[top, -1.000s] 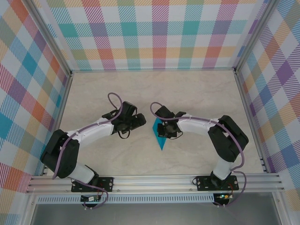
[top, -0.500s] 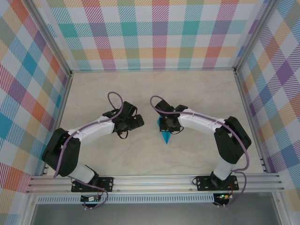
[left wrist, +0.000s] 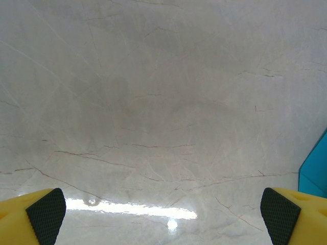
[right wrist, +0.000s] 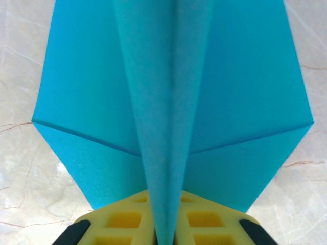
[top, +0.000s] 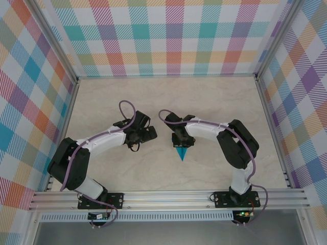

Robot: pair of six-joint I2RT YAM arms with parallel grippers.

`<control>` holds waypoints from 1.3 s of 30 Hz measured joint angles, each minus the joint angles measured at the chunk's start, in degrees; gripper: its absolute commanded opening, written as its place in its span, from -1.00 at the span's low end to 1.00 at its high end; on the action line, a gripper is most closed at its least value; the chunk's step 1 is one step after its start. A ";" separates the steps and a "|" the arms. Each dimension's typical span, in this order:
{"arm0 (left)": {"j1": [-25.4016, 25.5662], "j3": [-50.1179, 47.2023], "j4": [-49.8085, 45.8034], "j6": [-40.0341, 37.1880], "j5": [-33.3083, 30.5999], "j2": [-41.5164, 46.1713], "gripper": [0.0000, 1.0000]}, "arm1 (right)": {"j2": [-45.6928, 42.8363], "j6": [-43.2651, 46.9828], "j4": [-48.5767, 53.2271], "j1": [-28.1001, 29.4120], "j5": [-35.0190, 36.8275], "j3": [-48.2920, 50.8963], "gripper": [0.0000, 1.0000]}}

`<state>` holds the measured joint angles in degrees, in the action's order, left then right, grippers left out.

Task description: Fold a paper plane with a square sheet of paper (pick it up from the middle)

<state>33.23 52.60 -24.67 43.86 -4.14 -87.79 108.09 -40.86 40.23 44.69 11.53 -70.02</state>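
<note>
- My right gripper (right wrist: pixel 164 230) is clamped shut on the raised centre fold of the paper plane (right wrist: pixel 168 97). The yellow fingers (right wrist: pixel 122 220) pinch that ridge from both sides at the near end of the sheet.
- From the right wrist, the teal paper fans out flat to either side of the pinched spine. Two creased wing panels run away from the fingers, so it already reads as a dart rather than a plain square.
- Over the last second, my right arm has swung its elbow in toward the middle. The gripper has shifted slightly left and turned, and the paper has gone with it. From above, only the teal point pokes out below the gripper, aimed at the near edge of the table (left wrist: pixel 153 102).
- My left gripper (left wrist: pixel 163 212) has finished spreading its jaws and now stands fully open with nothing between the pads. It hangs just left of the right gripper.
- From the left wrist, I catch only a sliver of teal at the right edge, beside the right-hand pad but not between the jaws.
- I read this as the left hand having let go and the right hand now carrying the plane alone by its middle.
- I judge the folding to be near its end. What I need next is to keep the pinch steady, because thin paper held by one ridge can twist or slip out.
</note>
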 measured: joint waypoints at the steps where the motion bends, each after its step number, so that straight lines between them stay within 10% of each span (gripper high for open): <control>1: 0.00 0.13 -0.33 -0.02 0.00 0.00 1.00 | 0.00 -0.37 0.20 0.00 0.00 -0.13 -0.86; 23: -1.55 2.34 -4.96 -2.38 -1.97 2.01 1.00 | 20.76 11.02 5.68 -10.10 -0.50 -34.88 -0.81; 39: -1.57 9.42 -8.63 -6.49 -3.87 1.79 1.00 | 24.35 11.21 9.73 -10.69 -2.51 -38.47 -0.59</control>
<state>31.66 62.02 -33.30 37.36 -8.01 -86.00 132.44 -29.65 49.95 34.00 9.02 -108.49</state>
